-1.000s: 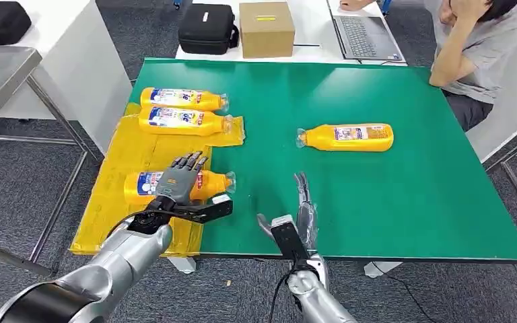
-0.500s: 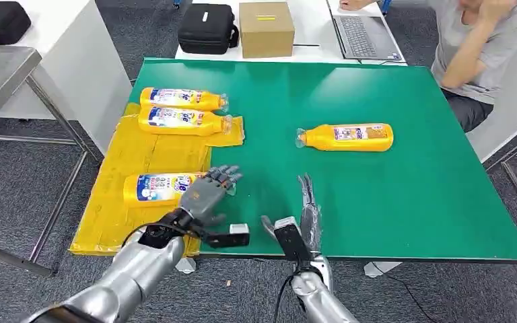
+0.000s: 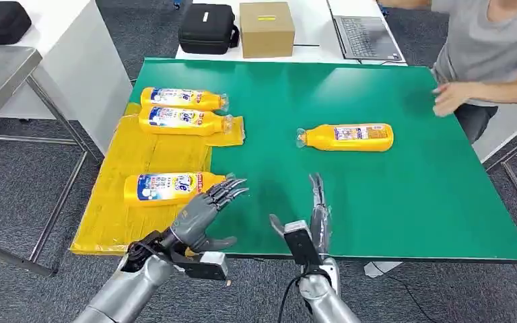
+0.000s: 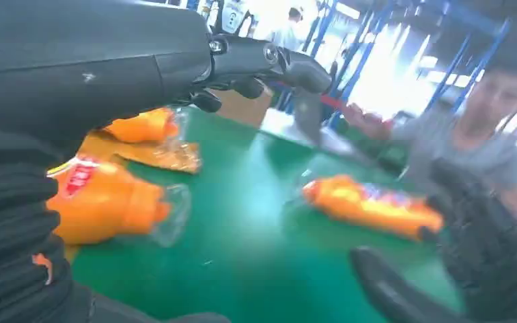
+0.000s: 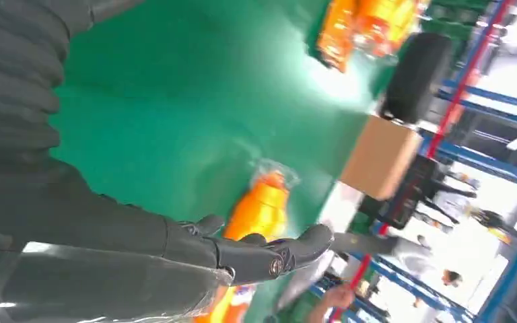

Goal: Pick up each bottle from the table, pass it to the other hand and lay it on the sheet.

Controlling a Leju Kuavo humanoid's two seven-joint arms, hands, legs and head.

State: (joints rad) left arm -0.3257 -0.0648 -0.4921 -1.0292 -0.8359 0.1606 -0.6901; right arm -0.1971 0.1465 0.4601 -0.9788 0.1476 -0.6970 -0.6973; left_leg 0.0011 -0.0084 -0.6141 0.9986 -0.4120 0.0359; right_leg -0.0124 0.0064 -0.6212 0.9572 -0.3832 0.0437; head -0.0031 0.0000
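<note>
Three orange bottles lie on the yellow sheet at the table's left: two side by side at the back and one nearer the front. A fourth orange bottle lies alone on the green table. My left hand hovers open just right of the front bottle's cap, holding nothing. My right hand stands open on edge near the table's front edge, well short of the lone bottle.
A person sits at the table's far right corner, one hand over the green surface. Behind the table stand a cardboard box, a black case and a laptop. A steel table is at the left.
My left hand has moved away from the front bottle and drawn back to the right and toward me. My right hand edged slightly right. The person's hand came down over the table corner.
</note>
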